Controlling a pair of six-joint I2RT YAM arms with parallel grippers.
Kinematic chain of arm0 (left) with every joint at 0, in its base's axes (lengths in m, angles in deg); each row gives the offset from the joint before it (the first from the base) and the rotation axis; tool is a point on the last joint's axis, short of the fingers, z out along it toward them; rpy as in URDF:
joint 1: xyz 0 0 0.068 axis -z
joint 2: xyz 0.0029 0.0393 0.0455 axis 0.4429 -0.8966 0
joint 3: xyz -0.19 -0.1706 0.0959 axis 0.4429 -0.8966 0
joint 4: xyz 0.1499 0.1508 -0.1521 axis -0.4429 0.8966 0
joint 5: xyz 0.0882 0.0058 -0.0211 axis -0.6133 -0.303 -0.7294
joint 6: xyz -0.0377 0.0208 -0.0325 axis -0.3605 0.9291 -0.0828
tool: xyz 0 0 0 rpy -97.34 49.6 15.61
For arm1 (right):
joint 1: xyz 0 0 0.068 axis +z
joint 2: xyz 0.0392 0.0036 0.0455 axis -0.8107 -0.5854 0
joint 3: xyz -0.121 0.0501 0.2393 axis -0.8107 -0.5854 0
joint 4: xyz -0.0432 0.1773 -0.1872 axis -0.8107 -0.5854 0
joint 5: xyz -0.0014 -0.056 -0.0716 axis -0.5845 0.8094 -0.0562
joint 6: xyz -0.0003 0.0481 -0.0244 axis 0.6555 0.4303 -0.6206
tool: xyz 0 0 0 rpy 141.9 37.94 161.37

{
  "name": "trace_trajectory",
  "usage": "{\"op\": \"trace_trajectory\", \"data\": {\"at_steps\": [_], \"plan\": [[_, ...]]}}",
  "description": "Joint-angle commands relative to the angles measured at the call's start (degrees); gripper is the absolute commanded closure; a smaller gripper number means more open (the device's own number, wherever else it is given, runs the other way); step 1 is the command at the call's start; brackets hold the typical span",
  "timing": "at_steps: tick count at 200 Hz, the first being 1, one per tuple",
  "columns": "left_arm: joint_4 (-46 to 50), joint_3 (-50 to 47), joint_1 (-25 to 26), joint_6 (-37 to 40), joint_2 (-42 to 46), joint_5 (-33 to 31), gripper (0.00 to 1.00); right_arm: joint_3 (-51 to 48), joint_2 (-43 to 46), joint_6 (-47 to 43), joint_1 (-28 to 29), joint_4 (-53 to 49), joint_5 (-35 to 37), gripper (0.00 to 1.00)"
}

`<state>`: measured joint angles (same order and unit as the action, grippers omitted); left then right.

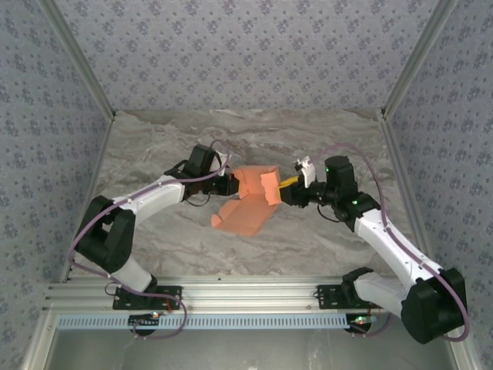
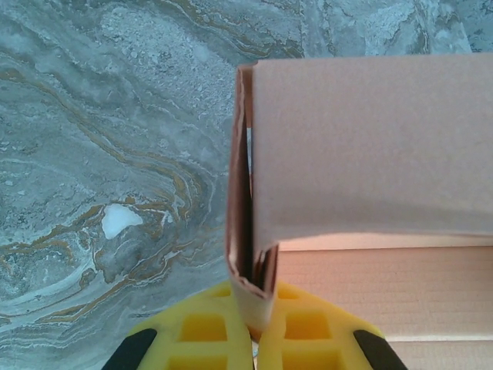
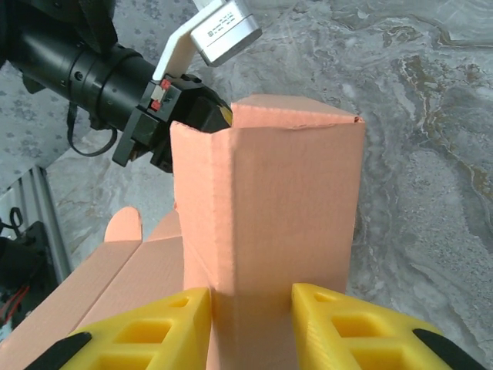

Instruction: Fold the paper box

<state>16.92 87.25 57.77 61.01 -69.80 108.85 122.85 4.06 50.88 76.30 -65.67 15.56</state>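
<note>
Left jaws clamped on one paper box (image 1: 250,206) | right jaws part open against it; partly folded

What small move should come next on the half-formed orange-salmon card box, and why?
Probably the left gripper should hold firm while the right gripper tips its upright wall inward. Only the left gripper is shut on a raised wall of the orange-salmon card box, yet its long flap lies flat on the marble table, unfolded, so the shape seems unfinished.
</note>
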Motion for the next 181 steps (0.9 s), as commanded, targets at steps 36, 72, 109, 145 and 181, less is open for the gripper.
{"op": "trace_trajectory", "data": {"at_steps": [36,72,109,145,181], "plan": [[-0.62,0.75,-0.15,-2.17,2.73,-1.59,1.00,-2.04,-0.11,1.00,6.87,5.02,15.53,0.65],[-1.68,-0.86,-0.10,-5.40,3.55,-6.41,1.00,-2.30,-1.64,2.41,9.43,4.93,25.88,0.53],[-4.18,-2.91,0.07,-7.16,3.40,-8.50,1.00,-1.50,-5.13,4.15,11.16,6.49,31.03,0.52],[-2.96,-3.08,0.70,-7.33,3.11,-13.42,1.00,4.32,-11.92,3.53,13.81,5.92,36.26,0.57],[-0.80,-2.52,2.56,-7.78,4.31,-20.09,1.00,8.87,-17.88,2.35,15.23,7.05,37.27,0.58]]}}
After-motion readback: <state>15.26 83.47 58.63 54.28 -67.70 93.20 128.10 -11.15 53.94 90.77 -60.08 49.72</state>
